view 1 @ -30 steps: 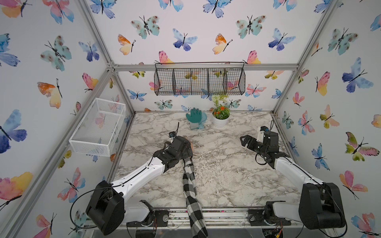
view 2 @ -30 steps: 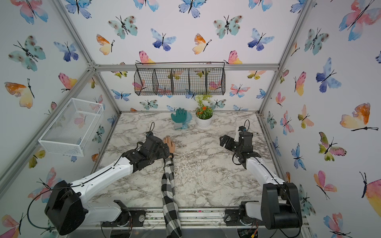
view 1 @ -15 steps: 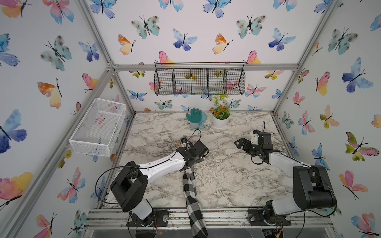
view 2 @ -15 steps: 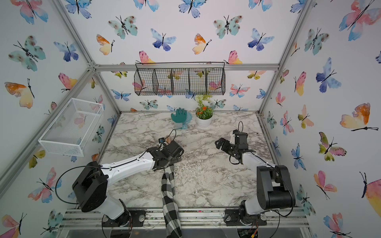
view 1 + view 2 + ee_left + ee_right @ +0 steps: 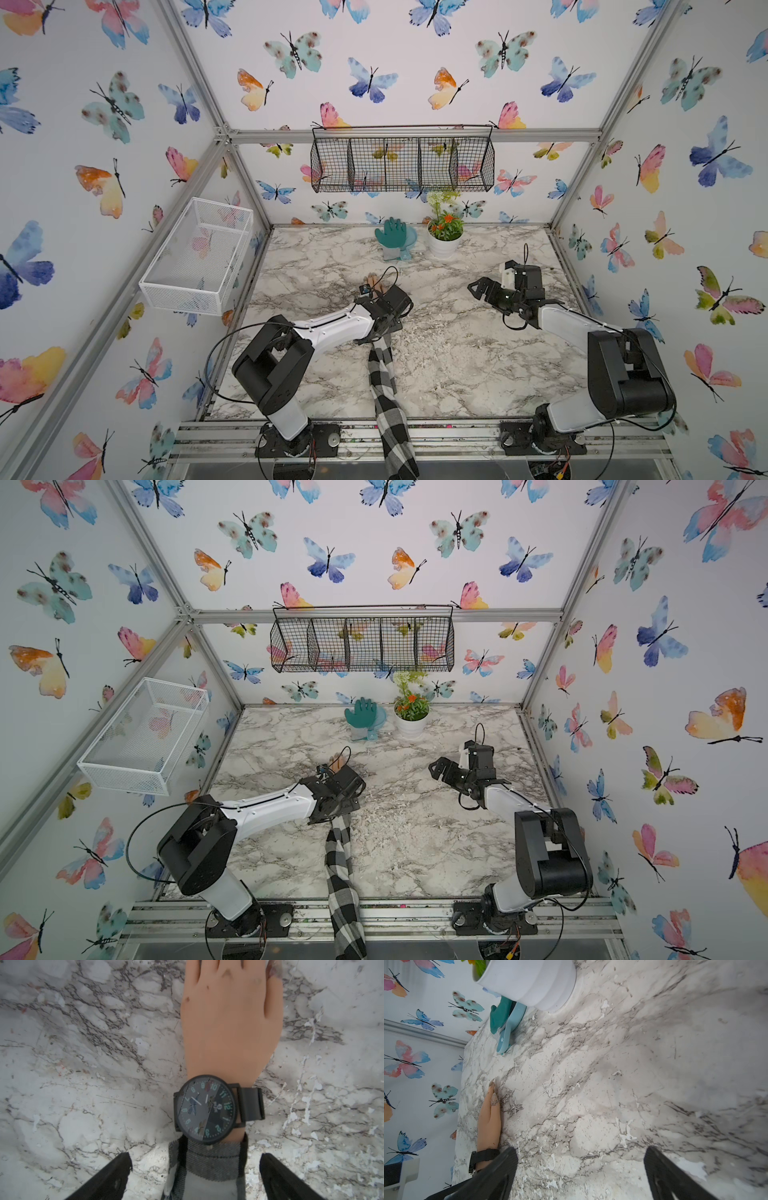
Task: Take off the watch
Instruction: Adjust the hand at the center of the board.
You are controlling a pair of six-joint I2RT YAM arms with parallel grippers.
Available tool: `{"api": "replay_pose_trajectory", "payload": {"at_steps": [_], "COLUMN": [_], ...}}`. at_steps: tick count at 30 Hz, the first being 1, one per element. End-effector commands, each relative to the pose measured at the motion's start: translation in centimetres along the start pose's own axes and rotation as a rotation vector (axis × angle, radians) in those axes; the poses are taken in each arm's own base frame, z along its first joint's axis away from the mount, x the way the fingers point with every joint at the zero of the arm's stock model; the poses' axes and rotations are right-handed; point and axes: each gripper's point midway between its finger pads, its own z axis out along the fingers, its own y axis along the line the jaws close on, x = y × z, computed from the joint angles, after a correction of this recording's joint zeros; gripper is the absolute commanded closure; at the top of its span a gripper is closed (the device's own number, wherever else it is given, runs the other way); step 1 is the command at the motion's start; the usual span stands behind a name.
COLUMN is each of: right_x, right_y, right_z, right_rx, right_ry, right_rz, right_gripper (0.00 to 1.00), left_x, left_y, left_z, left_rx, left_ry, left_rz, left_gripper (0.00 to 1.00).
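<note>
Left gripper (image 5: 195, 1157) sits below the middle in both top views, jaws spread wide, gripping nothing, poised over the checked sleeve (image 5: 209, 1159). Just past its fingertips is the watch (image 5: 205, 1109), strapped round the wrist of the mannequin hand (image 5: 230, 1022), face up, on the marble table (image 5: 83, 1053). Right gripper (image 5: 580, 1148), right of centre, is wide open too, empty and well apart.

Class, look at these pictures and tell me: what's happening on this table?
A two-armed robot is set to take a black watch off a mannequin hand lying flat on the marble table. The left gripper hovers open, jaws either side of the checked sleeve just behind the strapped-on watch. The right gripper waits open off to the side, empty.
</note>
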Motion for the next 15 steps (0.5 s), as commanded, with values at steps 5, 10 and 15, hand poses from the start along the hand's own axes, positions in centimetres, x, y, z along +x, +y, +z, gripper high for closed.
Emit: {"api": "replay_pose_trajectory", "payload": {"at_steps": [5, 10, 15], "right_x": [-0.4, 0.0, 0.4], "right_y": [2.1, 3.5, 4.5], "right_z": [1.1, 1.9, 2.6], "right_rx": [-0.015, -0.02, -0.025], "right_ry": [-0.011, 0.0, 0.014], "right_rz": [-0.013, -0.031, -0.045], "right_gripper": [0.02, 0.02, 0.02], "left_x": [1.6, 1.9, 1.9], "left_y": [0.1, -0.2, -0.5], "left_z": [2.0, 2.8, 3.1], "left_rx": [0.011, 0.011, 0.018], "left_ry": [0.057, 0.064, 0.064], "left_rz": [0.061, 0.081, 0.087], "left_gripper": [0.01, 0.07, 0.21]}}
